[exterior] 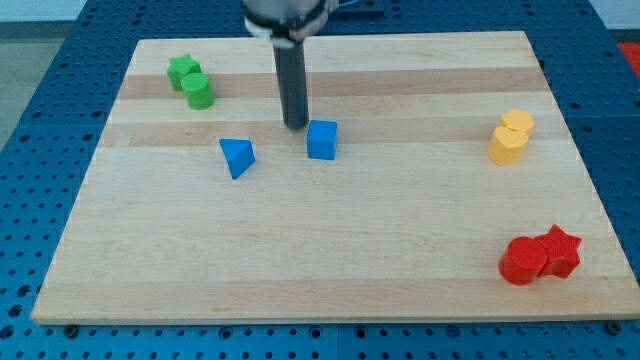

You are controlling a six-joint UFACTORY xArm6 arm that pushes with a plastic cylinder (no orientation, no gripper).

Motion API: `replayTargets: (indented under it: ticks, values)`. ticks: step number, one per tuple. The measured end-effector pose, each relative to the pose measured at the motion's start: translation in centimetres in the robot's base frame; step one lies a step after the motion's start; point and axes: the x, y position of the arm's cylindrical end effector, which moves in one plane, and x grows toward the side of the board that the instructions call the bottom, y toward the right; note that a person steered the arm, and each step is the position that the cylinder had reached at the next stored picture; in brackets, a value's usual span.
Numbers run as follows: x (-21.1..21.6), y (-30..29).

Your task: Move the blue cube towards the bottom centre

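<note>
The blue cube (322, 140) sits on the wooden board (330, 240), a little above the board's middle. My tip (296, 124) is just to the upper left of the cube, very close to its top left corner; contact cannot be told. A blue triangular block (238, 157) lies to the left of the cube, apart from it.
A green star (182, 69) and a green cylinder (198, 92) sit together at the upper left. Two yellow blocks (511, 136) sit together at the right. A red cylinder (522, 261) and a red star (559, 251) touch at the lower right.
</note>
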Motion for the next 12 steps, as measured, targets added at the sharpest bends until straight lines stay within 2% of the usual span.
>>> replayTargets:
  ticks: [1, 2, 6, 7, 8, 9, 10, 12]
  values:
    - [-0.5, 0.0]
    - [0.9, 4.5]
    - [4.3, 1.7]
    - [7.8, 1.7]
    - [8.3, 1.7]
    - [12.1, 1.7]
    - [13.7, 1.7]
    - [19.7, 1.3]
